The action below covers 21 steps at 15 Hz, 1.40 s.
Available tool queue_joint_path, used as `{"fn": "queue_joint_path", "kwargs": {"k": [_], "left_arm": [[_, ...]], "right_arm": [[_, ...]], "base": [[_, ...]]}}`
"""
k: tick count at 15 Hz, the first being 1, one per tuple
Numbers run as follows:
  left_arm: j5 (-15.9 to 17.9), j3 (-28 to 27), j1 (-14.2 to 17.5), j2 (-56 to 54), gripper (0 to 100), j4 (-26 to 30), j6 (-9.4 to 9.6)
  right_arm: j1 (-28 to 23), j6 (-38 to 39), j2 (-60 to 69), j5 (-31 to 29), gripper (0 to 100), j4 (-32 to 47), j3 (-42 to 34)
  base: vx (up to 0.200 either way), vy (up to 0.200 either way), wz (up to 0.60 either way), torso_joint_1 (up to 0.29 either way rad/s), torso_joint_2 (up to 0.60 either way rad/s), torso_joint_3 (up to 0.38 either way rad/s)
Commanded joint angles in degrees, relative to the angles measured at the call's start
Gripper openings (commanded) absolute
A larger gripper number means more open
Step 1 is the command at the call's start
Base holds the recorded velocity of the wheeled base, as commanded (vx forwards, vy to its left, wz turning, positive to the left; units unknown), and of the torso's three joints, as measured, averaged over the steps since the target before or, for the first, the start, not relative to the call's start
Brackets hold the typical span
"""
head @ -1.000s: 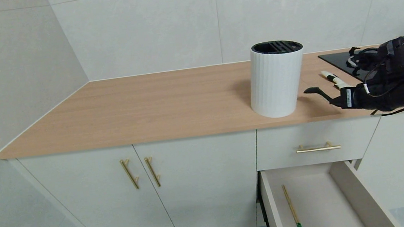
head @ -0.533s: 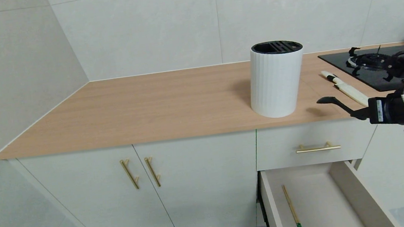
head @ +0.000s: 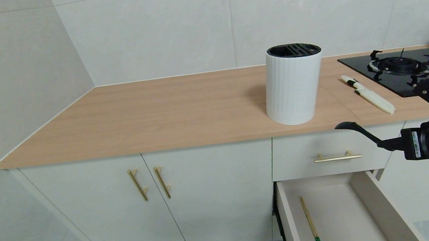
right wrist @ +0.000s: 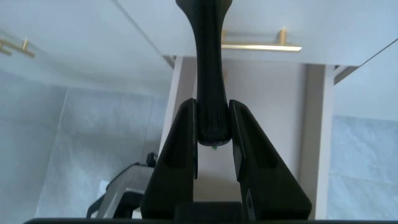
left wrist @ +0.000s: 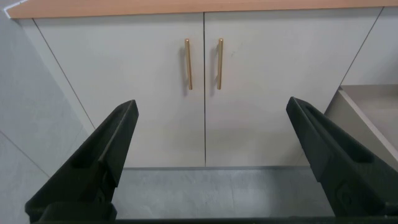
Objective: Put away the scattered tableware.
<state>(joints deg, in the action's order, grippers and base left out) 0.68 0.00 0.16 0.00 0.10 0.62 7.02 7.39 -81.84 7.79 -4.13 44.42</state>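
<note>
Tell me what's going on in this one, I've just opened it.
The right gripper is shut on a black utensil, held in front of the closed top drawer and roughly above the open drawer, where a pair of chopsticks already lies. A knife lies on the countertop between the white holder and the stove. The left gripper is open and empty, facing the cabinet doors.

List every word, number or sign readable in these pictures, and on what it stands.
No text can be read.
The white sticker on the right arm: dark print, too small to read.
The black spoon in the right claw and the white holder: no print seen.
</note>
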Motion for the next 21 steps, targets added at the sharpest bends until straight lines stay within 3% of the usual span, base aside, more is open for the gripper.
{"fn": "queue_joint_path", "kwargs": {"k": [1,7,21], "left_arm": [[0.0,0.0,0.0,0.0,100,0.0,-0.01],[0.0,0.0,0.0,0.0,100,0.0,-0.01],[0.0,0.0,0.0,0.0,100,0.0,-0.01]], "right_arm": [[0.3,0.0,-1.0,0.0,0,-0.1,-0.6],[1.0,-0.1,-3.3,-0.1,0,-0.1,-0.9],[1.9,-2.0,-7.2,-0.1,0,-0.1,-1.9]], "base": [[0.000,0.000,0.00,0.000,0.00,0.000],[0.000,0.000,0.00,-0.016,0.03,0.021],[0.000,0.000,0.00,-0.183,0.46,0.261]]}}
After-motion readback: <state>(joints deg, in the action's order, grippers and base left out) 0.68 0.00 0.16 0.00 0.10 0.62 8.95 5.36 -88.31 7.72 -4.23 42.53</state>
